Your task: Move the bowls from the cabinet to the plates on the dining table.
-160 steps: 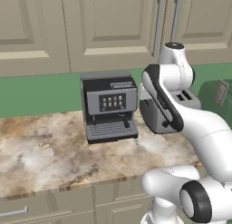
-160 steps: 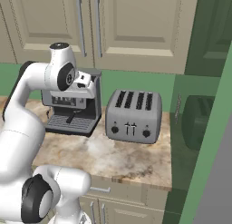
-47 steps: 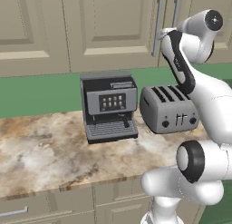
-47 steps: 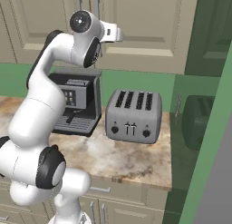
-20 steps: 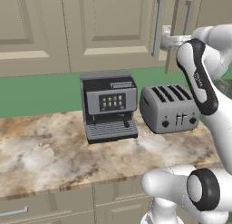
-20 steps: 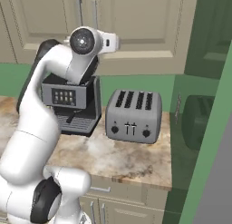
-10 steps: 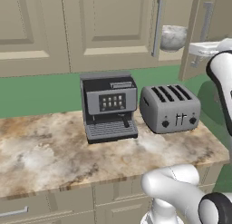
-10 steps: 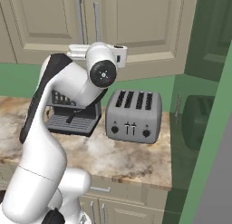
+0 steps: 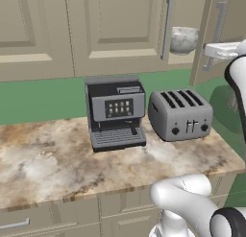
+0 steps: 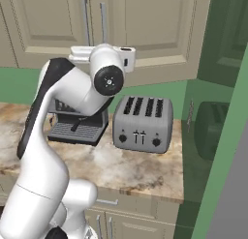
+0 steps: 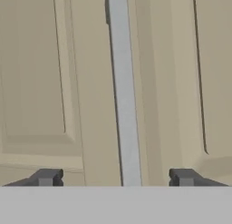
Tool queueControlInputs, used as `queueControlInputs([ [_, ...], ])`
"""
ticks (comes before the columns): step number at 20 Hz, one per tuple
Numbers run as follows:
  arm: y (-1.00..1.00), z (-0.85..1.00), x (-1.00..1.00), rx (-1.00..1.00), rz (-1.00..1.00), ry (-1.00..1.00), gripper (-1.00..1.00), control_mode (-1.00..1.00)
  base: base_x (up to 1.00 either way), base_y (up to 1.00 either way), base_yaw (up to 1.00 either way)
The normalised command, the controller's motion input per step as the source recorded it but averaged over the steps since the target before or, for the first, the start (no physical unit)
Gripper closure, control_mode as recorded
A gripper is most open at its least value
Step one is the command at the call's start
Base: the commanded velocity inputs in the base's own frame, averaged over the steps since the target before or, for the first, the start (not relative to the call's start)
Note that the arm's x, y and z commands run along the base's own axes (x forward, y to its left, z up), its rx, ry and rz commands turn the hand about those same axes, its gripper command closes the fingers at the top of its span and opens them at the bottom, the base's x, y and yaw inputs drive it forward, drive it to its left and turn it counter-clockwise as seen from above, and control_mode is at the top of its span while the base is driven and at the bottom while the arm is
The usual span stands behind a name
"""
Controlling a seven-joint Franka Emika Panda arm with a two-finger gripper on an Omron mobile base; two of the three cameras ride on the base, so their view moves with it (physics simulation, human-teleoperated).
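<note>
Gripper (image 11: 115, 177) spread wide around silver handle (image 11: 123, 91) of cabinet (image 9: 115, 29) door; pale marbled bowl (image 9: 183, 39) on shelf inside opening.

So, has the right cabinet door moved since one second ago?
No. In the left base view the cabinet door still stands open, rightward away from the closed left door, uncovering a pale bowl above the toaster.

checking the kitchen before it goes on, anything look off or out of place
Nothing spilled or damaged. One cabinet door stands swung open, showing a grey bowl on the shelf. The open gripper straddles its handle without closing. Coffee machine and toaster sit upright.
</note>
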Motion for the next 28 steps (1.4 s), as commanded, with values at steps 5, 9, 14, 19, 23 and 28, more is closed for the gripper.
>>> queueControlInputs([
  [5, 0.09, 0.24, -0.27, 0.0, -0.01, 0.0, -1.0, -1.0, 0.0, 0.0, 0.0],
  [9, 0.13, 0.26, -0.37, 0.0, -0.02, 0.01, -1.0, -1.0, 0.0, 0.0, 0.0],
  [14, 0.29, 0.04, -0.31, 0.0, -0.03, 0.07, -1.0, -1.0, 0.0, 0.0, 0.0],
  [19, 0.38, -0.2, -0.2, 0.0, -0.03, 0.14, -1.0, -1.0, 0.0, 0.0, 0.0],
  [23, 0.37, -0.31, -0.16, 0.0, -0.02, 0.15, -1.0, -1.0, 0.0, 0.0, 0.0],
  [28, 0.31, -0.32, -0.04, -0.06, 0.0, 0.17, -1.0, -1.0, 0.0, 0.0, 0.0],
])
